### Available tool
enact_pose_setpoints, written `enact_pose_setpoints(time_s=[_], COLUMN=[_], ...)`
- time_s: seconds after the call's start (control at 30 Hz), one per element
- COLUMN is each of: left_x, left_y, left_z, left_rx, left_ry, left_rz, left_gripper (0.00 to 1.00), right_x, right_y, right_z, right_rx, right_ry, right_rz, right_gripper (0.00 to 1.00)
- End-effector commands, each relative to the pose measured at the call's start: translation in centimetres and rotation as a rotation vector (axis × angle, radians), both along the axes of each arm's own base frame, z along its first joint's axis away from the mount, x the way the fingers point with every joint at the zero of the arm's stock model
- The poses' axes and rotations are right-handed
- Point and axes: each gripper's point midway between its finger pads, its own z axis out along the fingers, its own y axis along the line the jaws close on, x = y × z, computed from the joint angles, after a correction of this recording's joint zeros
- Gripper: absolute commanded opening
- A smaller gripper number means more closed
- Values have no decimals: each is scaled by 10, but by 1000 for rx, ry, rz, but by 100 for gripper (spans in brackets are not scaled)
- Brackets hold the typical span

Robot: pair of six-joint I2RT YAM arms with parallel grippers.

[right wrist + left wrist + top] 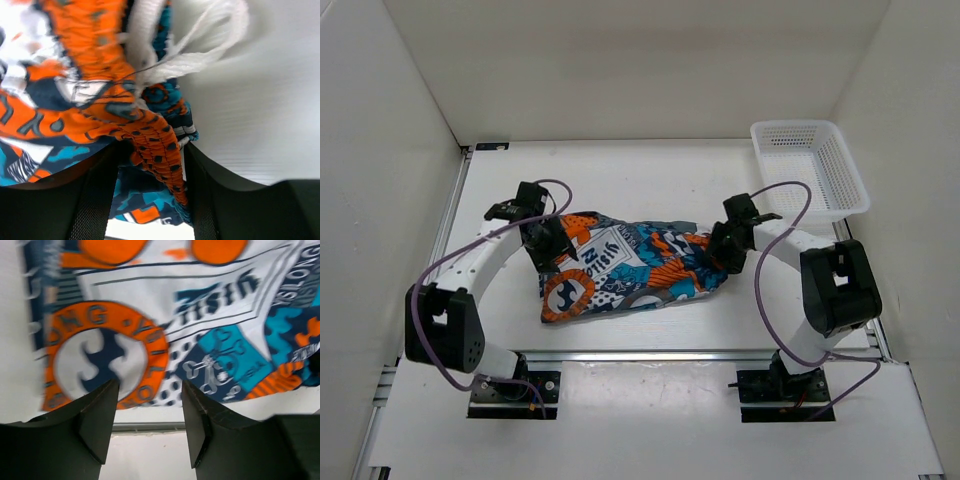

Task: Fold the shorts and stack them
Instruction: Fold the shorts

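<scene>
Left to right: our left gripper (550, 255) hangs over the left end of the shorts (630, 270), jaws roughly half apart and holding nothing. Its wrist view shows only printed cloth beyond the fingertips (102, 405). The shorts lie bunched mid-table (650, 175) between both arms, not yet squared into any fold we can make out. At their right end the right gripper (720, 258) sits low, jaws partly apart, with the orange waistband (155, 140) running between the fingers. We judge it not pinched. A white drawstring (200, 55) loops loose beside it. The risks, as we read them:

- The cord or gathered band could catch a finger when the arm lifts, dragging the cloth open.
- A left-hand grab could take one layer only.

The mesh basket (840, 165) stands well apart, far right.
</scene>
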Motion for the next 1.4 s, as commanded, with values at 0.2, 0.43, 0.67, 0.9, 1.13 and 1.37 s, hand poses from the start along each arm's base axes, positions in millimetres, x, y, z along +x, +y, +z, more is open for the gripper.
enact_pose_setpoints(time_s=[0.2,0.43,0.67,0.9,1.13,1.37], left_x=[52,66,66,60,58,60], left_y=[19,60,78,75,60,1], left_z=[-16,-21,-21,-23,-20,-22], left_rx=[151,162,161,148,118,38], left_ry=[-4,16,20,30,18,-19], left_rz=[14,113,165,148,91,-33], left_gripper=[47,10,10,10,10,10], right_x=[4,-4,-13,3,23,27], right_y=[-8,11,60,45,-35,-73], right_z=[24,25,-2,-11,52,110], right_rx=[-120,-34,43,-38,-259,-425], right_ry=[-72,-60,5,-11,-149,-236], right_rz=[23,114,237,153,6,20], right_gripper=[82,84,75,0,0,0])
